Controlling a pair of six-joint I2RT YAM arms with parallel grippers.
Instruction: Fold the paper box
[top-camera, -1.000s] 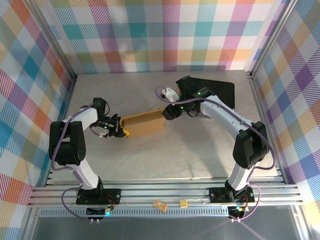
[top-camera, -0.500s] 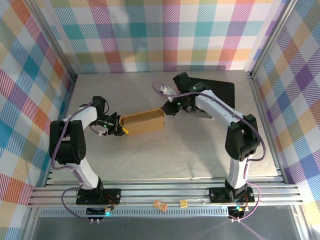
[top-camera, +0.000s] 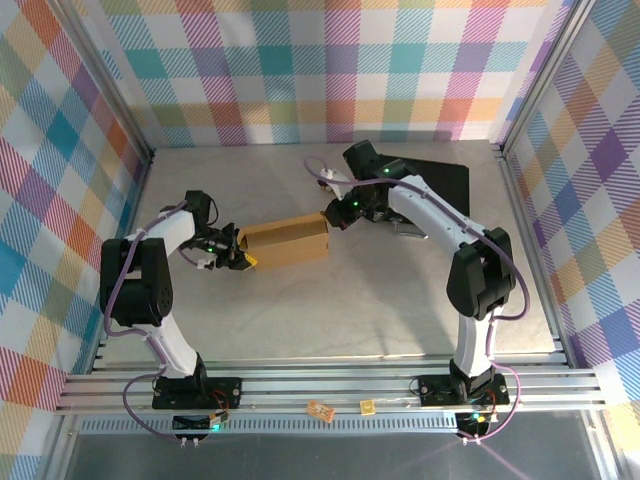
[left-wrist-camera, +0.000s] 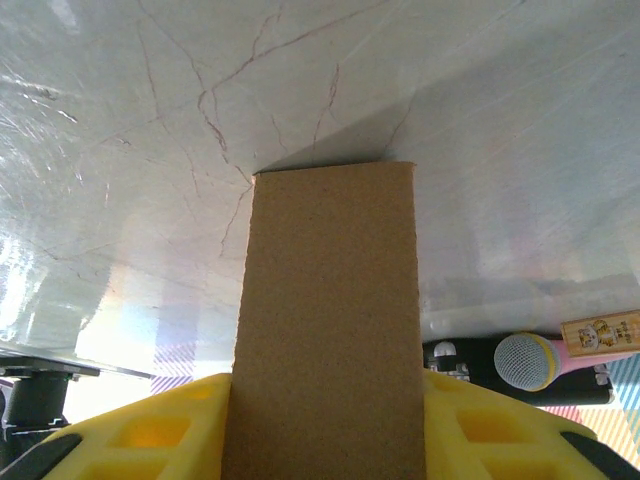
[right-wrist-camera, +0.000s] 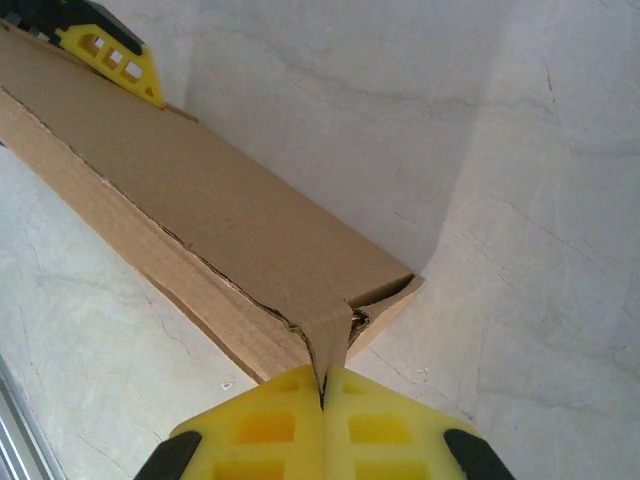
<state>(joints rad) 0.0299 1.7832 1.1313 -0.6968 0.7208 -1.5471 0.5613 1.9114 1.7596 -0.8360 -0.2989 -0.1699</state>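
**A:** Where is the paper box (top-camera: 285, 243)?

**B:** Mid-table (top-camera: 300, 320), lying between the two arms. It is a long, shallow carton now, not a flat sheet.

**A:** And the grips?

**B:** The left gripper (left-wrist-camera: 325, 405) clamps the left end, with a yellow finger against each side of the cardboard. The right gripper (right-wrist-camera: 322, 385) is pinched fully together on a thin end flap (right-wrist-camera: 330, 335) at the right corner.

**A:** So which step is this?

**B:** I'd say closing the right end. That corner gapes a little, and the flap stands outside it, untucked.

**A:** What does the next move need?

**B:** Probably the left gripper holding the carton firm while the right bends the flap round and slides it into the gap. It should go gently, since the torn-looking edge there could crease or rip.
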